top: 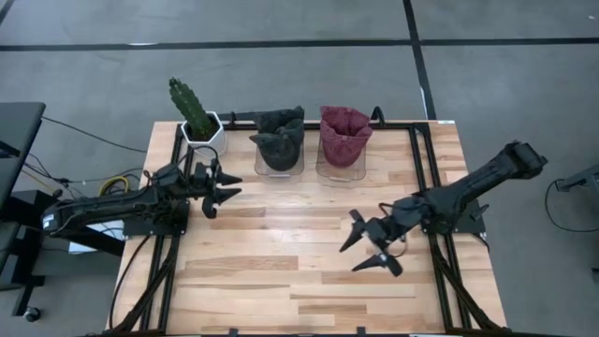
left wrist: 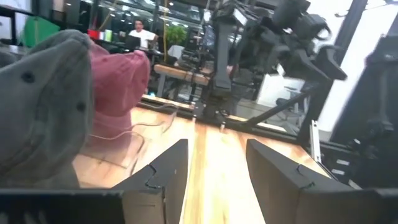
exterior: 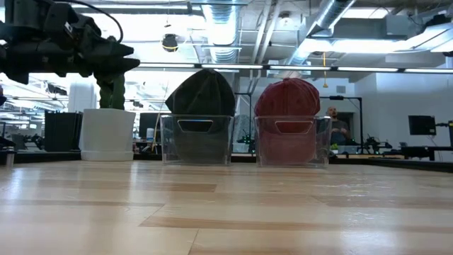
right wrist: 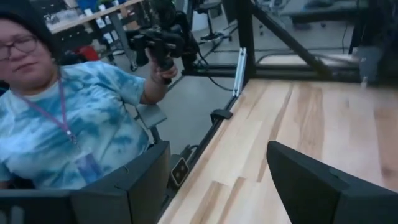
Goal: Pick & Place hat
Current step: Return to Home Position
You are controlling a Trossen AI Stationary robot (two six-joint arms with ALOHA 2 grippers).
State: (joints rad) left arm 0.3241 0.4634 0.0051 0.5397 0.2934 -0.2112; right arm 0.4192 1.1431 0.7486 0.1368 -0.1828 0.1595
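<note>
Caps (top: 278,139) in bins (top: 279,172); L gripper (top: 227,194), R gripper (top: 350,259) spread.

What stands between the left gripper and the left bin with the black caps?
Nothing visible. The left gripper, open, hovers beside the left bin, with only bare table between them. The potted cactus stands off that line, at the table's back edge.
</note>
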